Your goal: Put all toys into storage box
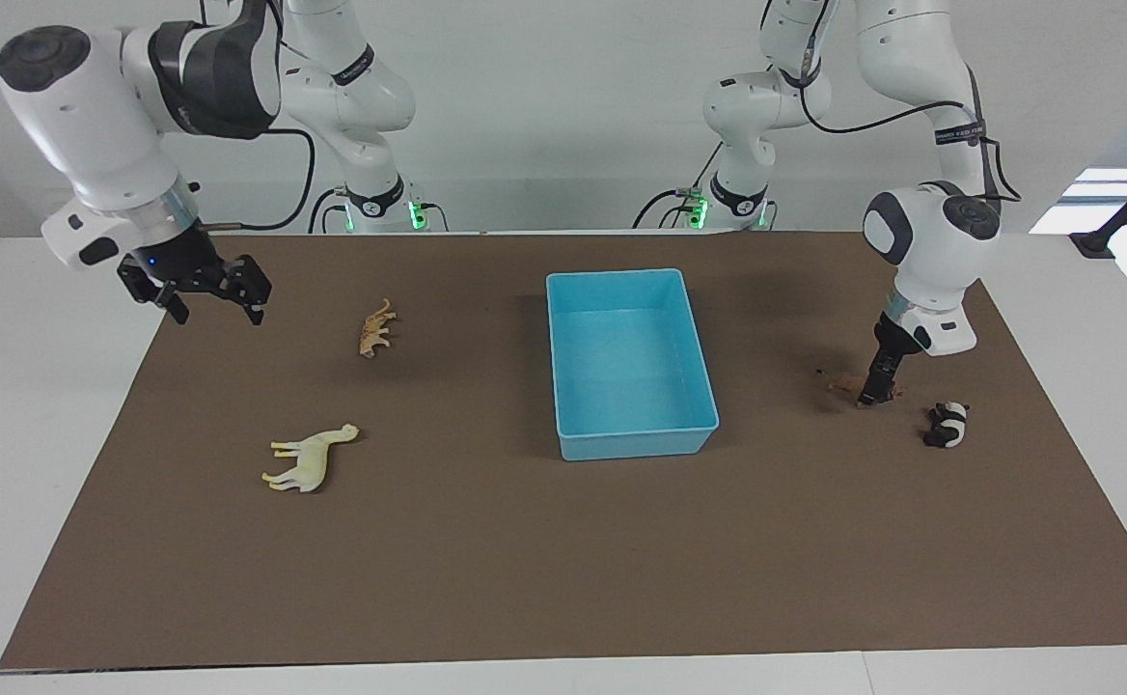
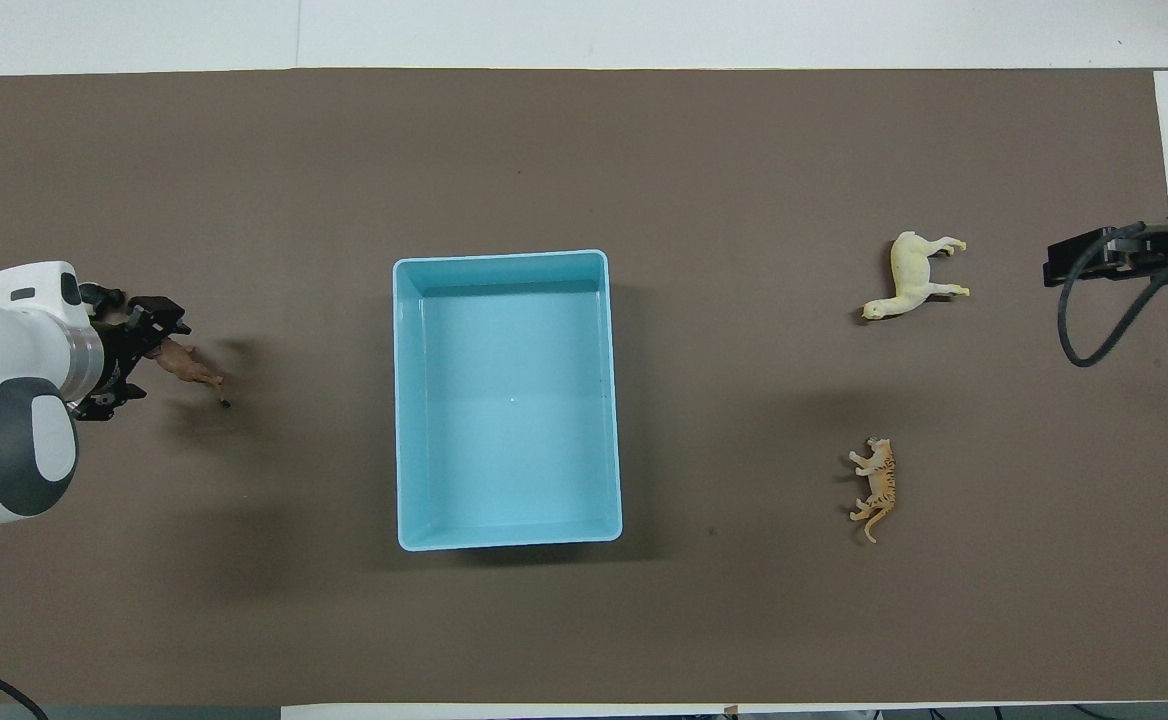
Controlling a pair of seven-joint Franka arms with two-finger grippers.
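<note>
The light-blue storage box (image 1: pixel 636 442) (image 2: pixel 509 400) stands empty at the mat's middle. A brown lion (image 1: pixel 843 383) (image 2: pixel 189 368) lies toward the left arm's end. My left gripper (image 1: pixel 870 398) (image 2: pixel 147 352) is down at its head, open, with a finger on each side. The black-and-white panda (image 1: pixel 947 423) lies beside the lion, a little farther from the robots; the arm partly hides it in the overhead view. Toward the right arm's end lie the orange tiger (image 1: pixel 375 330) (image 2: pixel 879 485) and, farther from the robots, the cream horse (image 1: pixel 308 461) (image 2: pixel 909 285). My right gripper (image 1: pixel 211 307) (image 2: pixel 1094 255) hangs open over the mat's edge.
A brown mat (image 1: pixel 486 560) covers most of the white table (image 1: pixel 42 405). The two arm bases (image 1: pixel 380 208) stand at the robots' edge of the table.
</note>
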